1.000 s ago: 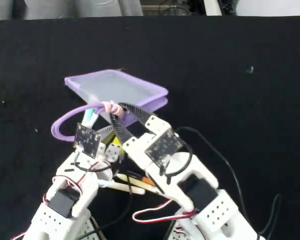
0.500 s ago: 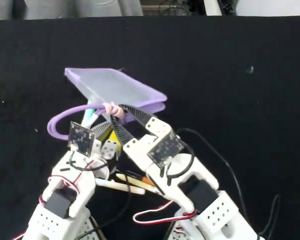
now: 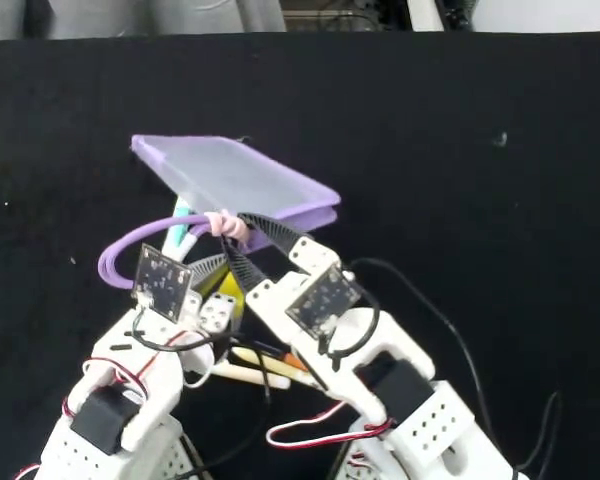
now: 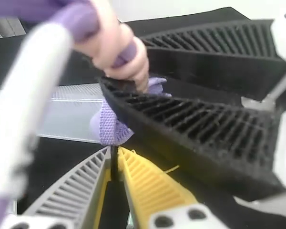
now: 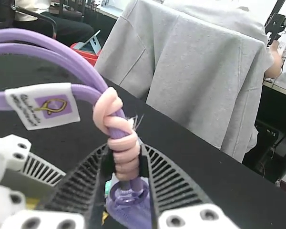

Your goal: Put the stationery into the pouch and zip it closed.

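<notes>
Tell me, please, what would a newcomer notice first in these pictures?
The purple pouch catches the eye first, tilted near the middle of the black table. Next comes its pink-wrapped cord, pinched in the right gripper at the pouch's near edge.

Pouch [image 3: 230, 175] seemingly just behind pens [image 3: 250, 375]
</notes>
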Robot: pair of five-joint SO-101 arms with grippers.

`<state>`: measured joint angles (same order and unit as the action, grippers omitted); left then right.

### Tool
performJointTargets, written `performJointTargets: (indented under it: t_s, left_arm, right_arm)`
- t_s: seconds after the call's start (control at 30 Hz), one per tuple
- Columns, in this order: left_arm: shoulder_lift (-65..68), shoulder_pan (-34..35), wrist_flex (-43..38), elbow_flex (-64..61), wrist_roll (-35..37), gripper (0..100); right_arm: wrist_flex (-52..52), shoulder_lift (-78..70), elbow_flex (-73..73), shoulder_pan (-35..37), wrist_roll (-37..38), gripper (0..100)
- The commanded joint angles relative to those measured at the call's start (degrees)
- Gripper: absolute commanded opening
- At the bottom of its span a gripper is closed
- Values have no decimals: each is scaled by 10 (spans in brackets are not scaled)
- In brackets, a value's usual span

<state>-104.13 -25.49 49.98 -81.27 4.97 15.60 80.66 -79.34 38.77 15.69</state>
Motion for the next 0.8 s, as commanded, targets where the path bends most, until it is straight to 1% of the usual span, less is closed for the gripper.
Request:
performJointTargets:
  t_s: [0.0,0.2,0.33,0.43,0.5,0.63,0.7,0.77]
  left_arm:
    - [-5,-6,6,28,3,30]
    - [-5,-22,41,32,-4,33]
    - [-5,-22,54,32,-65,33]
    - [-4,-20,53,24,-87,34]
    - [-5,-2,49,15,-86,34]
    - [-5,43,12,-8,-84,34]
    - [-5,47,10,-7,-84,59]
    - [-5,37,8,-7,-82,120]
  right_arm:
    - [0,12,4,-2,4,11]
    - [0,11,4,-4,7,11]
    - [-1,11,4,-4,7,11]
    - [0,15,4,-4,7,11]
    - [0,15,5,-4,7,11]
    - [0,15,5,-4,7,11]
    - [0,13,5,-4,7,11]
    - [0,10,5,-4,8,11]
